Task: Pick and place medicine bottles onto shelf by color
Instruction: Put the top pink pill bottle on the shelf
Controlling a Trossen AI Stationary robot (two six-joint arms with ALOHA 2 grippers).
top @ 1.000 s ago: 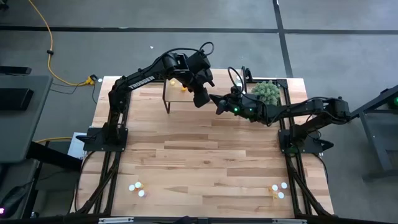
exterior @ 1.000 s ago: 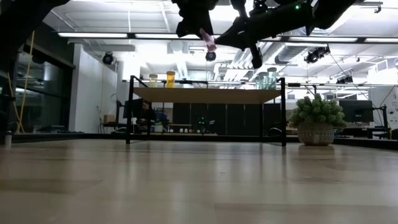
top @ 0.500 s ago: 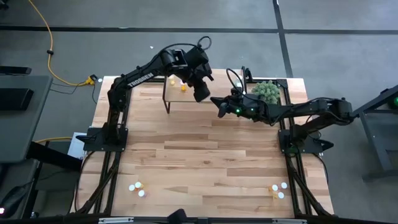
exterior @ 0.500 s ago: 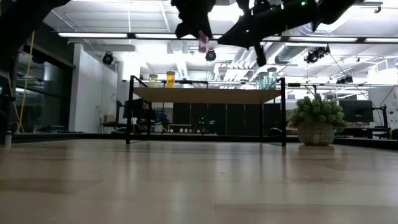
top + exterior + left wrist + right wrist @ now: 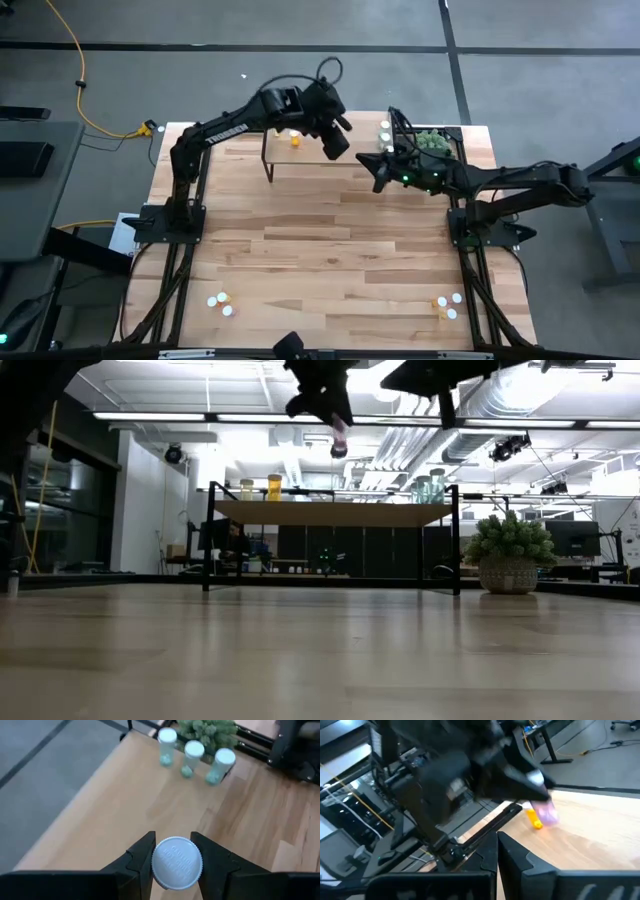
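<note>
My left gripper [image 5: 340, 143] hangs above the shelf [image 5: 335, 512], shut on a pink medicine bottle [image 5: 340, 427] with a white cap [image 5: 176, 862]. On the shelf top stand a yellow and an orange bottle [image 5: 274, 486] at its left end and three teal bottles [image 5: 192, 755] at its right end. My right gripper [image 5: 376, 170] is shut on nothing, just right of the left gripper and level with it. More bottles lie near the table's front edge, at the left [image 5: 220, 300] and at the right [image 5: 447, 305]. My left gripper pinches the pink bottle between its two fingers [image 5: 142, 860] at the capped end [image 5: 176, 862], one finger on each side. The fingers slant down from above and run along the bottle, cap toward the wrist. The pink body [image 5: 547, 812] sticks out below the fingertips, clear of the shelf.
A fuzzy green plant in a pot [image 5: 510, 555] stands on the table just right of the shelf, close under my right arm. The wide middle of the wood tabletop [image 5: 330, 240] lies bare between the shelf and the front bottles.
My right gripper has drawn back toward the table's right edge and risen, moving away from the left gripper. My left gripper has swung its tip toward the table's right over the shelf, keeping the pink bottle at about the same height.
</note>
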